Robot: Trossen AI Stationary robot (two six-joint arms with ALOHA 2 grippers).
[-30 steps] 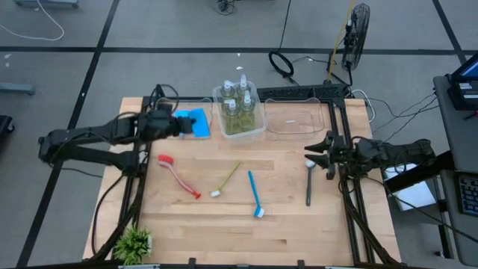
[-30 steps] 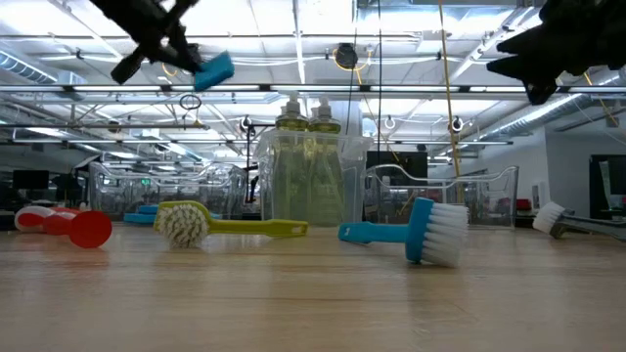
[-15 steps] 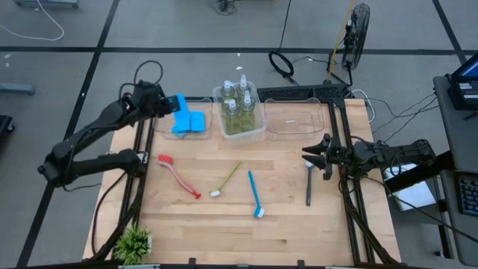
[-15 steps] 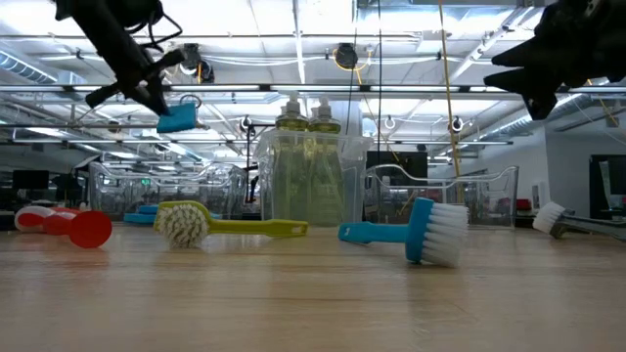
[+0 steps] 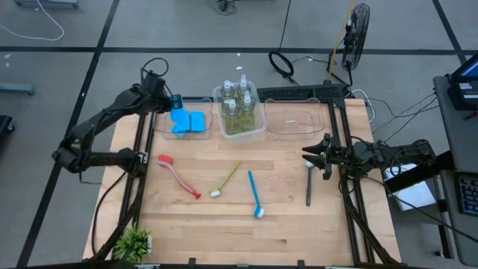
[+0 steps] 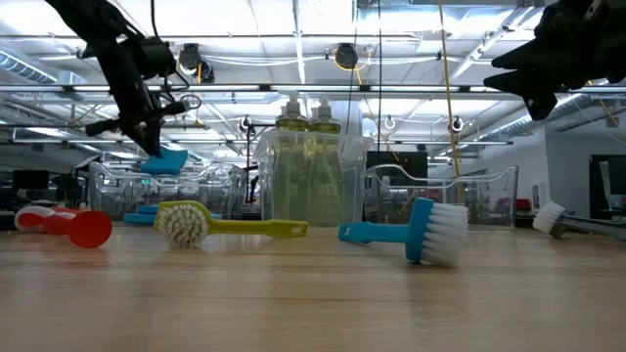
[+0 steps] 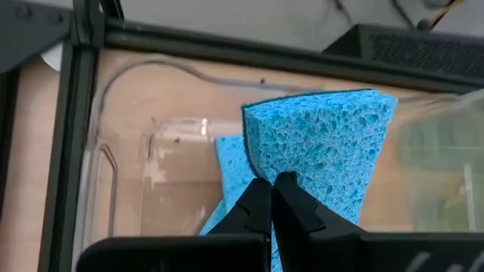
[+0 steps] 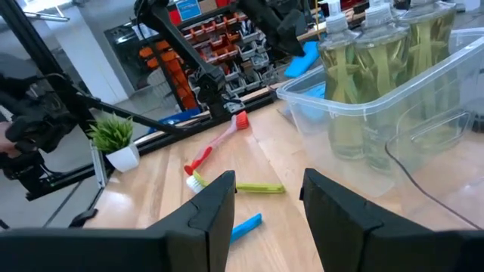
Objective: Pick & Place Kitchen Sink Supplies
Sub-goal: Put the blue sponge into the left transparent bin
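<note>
Sponges (image 5: 187, 122) blue, porous. Bottles (image 5: 239, 108) clear, yellow-green liquid. Brushes: red (image 5: 178, 176), yellow-green (image 5: 226, 179), blue (image 5: 255, 194), dark grey (image 5: 308, 183). Tabletop (image 5: 284, 224) light wood grain. Plant (image 5: 134, 243) green. Bins (image 5: 295, 123) clear.

Table top (image 5: 299, 217): pale wood planks, smooth, satin sheen seen in low view. Held sponge (image 7: 321, 147): blue foam, open-pored, rough, matt. Bins (image 8: 393, 91): clear glossy plastic, rounded rims. Pump bottles (image 5: 237, 104): clear glossy plastic, yellow-green liquid visible inside. Brushes: glossy plastic handles, blue brush (image 6: 406, 233) with white fibrous bristles, red brush (image 5: 178, 175) smooth. Left gripper (image 7: 272, 198) fingers: matt black, hard-looking. Frame rails (image 7: 79, 136): dark matt metal. Plant pot (image 8: 123, 158): white, smooth.
</note>
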